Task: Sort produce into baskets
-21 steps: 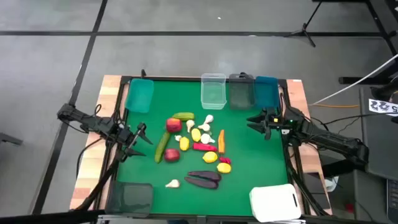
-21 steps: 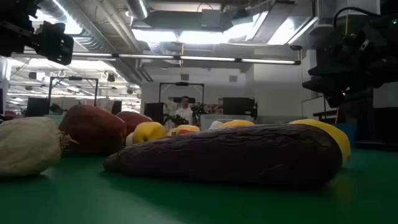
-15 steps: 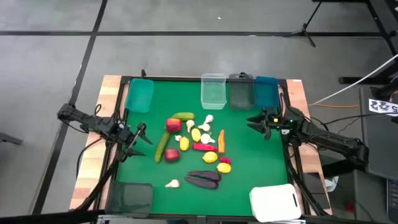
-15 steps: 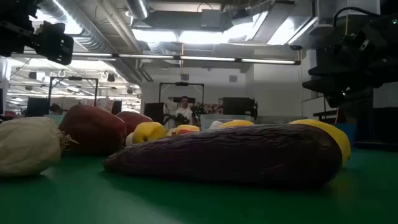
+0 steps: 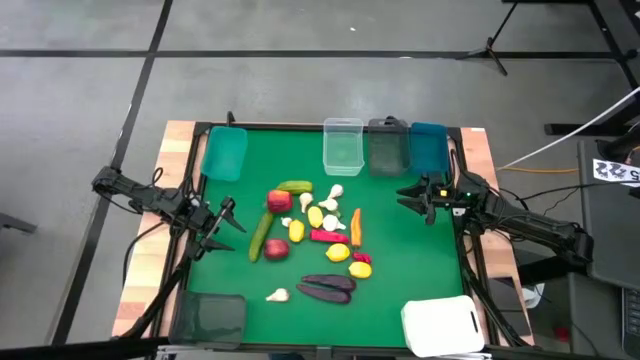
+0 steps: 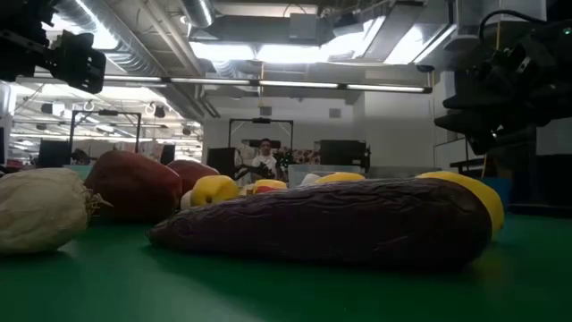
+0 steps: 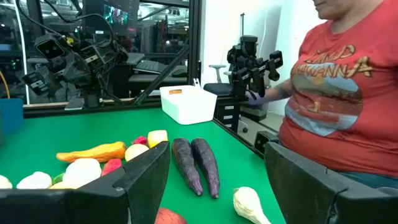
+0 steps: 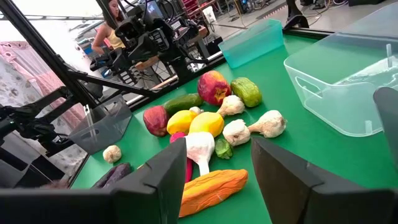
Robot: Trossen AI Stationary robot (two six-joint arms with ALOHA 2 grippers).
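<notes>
Two dark arms hover at opposite edges of the green table (image 5: 400,260). Left gripper (image 5: 224,226) and right gripper (image 5: 412,197) both have their fingers spread apart, holding nothing. Small toy fruits and vegetables (image 5: 312,238) lie clustered mid-table. Along the far edge stand a teal plastic bin (image 5: 224,153), a clear bin (image 5: 342,145), a dark grey bin (image 5: 384,147) and another teal bin (image 5: 429,147).

Dark jointed arms, black cables, two-finger jaws
</notes>
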